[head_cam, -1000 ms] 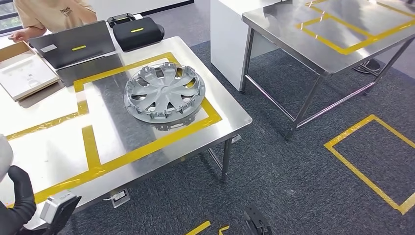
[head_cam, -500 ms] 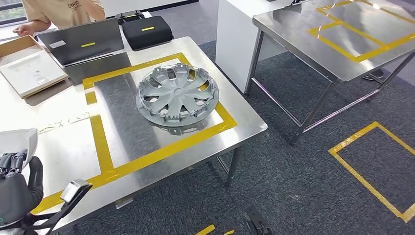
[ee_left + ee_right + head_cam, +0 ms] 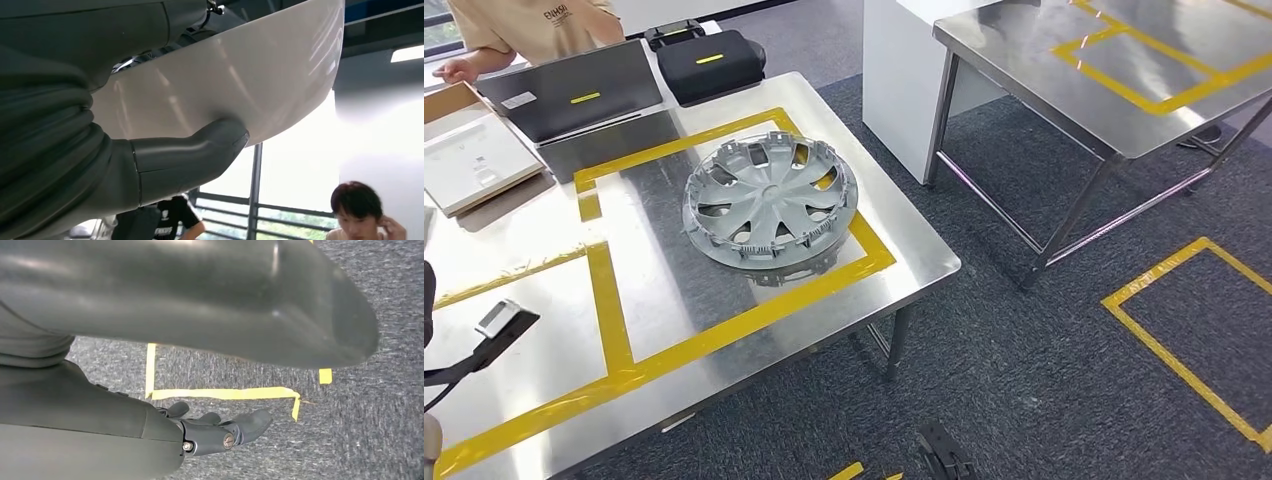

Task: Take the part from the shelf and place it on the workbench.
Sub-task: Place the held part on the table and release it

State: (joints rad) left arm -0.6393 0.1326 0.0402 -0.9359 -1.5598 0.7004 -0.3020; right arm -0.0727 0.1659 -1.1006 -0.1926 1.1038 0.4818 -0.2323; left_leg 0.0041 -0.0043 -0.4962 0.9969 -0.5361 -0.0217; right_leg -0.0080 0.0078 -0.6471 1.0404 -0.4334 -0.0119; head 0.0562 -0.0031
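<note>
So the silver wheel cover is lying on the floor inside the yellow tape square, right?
Not quite. The silver wheel cover is lying on the steel table, inside the yellow tape square marked on its top. The head view shows it.

Left robot hand (image 3: 165, 162) pressed against a glossy white curved panel (image 3: 235, 85).

Grey ribbed cover along one edge of the picture; thick grey thumb (image 3: 200, 155) reaches out, its tip touching the smooth white surface, which bears soft reflections. The robot hand grips the panel. Beyond: bright window with a dark vertical frame bar (image 3: 255, 190), a lit ceiling light strip (image 3: 407, 53), a person with dark hair (image 3: 360, 210) with one hand raised to the head, and a second person in a black printed T-shirt (image 3: 170, 222).
</note>
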